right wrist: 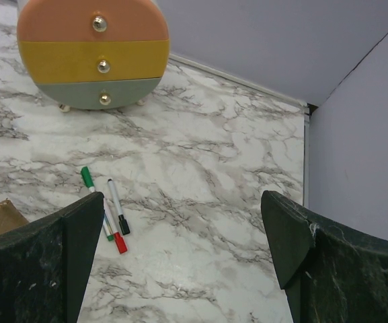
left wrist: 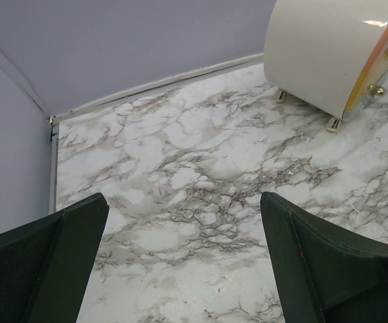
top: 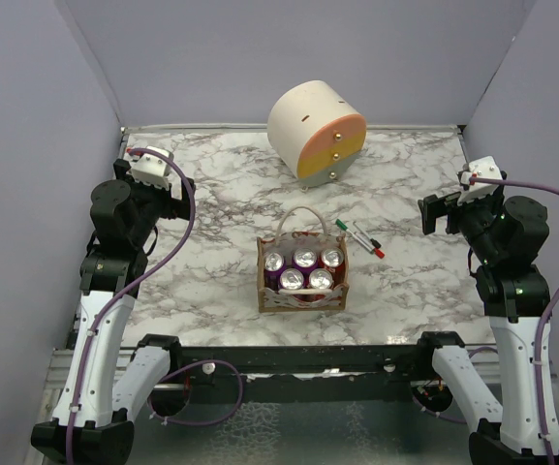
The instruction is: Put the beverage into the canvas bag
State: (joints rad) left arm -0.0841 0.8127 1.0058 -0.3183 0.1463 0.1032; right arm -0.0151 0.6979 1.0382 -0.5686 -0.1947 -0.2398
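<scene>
The small tan canvas bag (top: 300, 295) with thin white handles stands at the table's middle front. Several purple beverage cans (top: 304, 258) with silver tops stand upright inside it. A corner of the bag (right wrist: 4, 217) shows at the left edge of the right wrist view. My left gripper (top: 184, 187) is open and empty at the far left, well away from the bag; in its wrist view the gripper (left wrist: 183, 229) frames bare marble. My right gripper (top: 424, 213) is open and empty at the right, with markers on the marble in its wrist view (right wrist: 182, 232).
A big cream round drawer box (top: 316, 129) with orange, yellow and grey drawers stands at the back centre; it also shows in the left wrist view (left wrist: 328, 54) and in the right wrist view (right wrist: 93, 54). Markers (top: 360, 238) lie right of the bag, seen also in the right wrist view (right wrist: 109, 215). Grey walls enclose the table.
</scene>
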